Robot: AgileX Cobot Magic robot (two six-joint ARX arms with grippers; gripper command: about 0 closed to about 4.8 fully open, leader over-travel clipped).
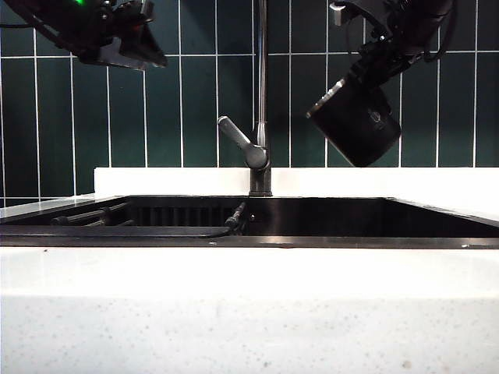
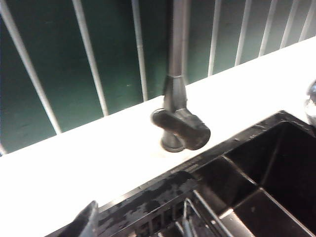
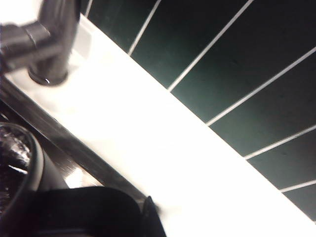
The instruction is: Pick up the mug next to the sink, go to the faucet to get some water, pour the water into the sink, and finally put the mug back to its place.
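From the exterior camera we count one matte black cylindrical mug (image 1: 360,128), tilted with its mouth toward the faucet (image 1: 261,101), held aloft over the right part of the sink (image 1: 351,218) by the right claw (image 1: 374,58), which is clamped on it. The faucet is one thin dark metal pipe with one grey angled lever (image 1: 240,141). The left claw (image 1: 125,39) hangs high at the left, jaws spread and holding nothing. The speckled white desk (image 1: 249,312) frames the dark basin.

In the left wrist camera we see the faucet base (image 2: 174,133), the wet-looking sink edge (image 2: 148,197) and one claw fingertip (image 2: 86,222).

In the right wrist camera the mug's rim (image 3: 29,173) curves beside the glossy white desk (image 3: 163,163) and green tiles (image 3: 237,54).
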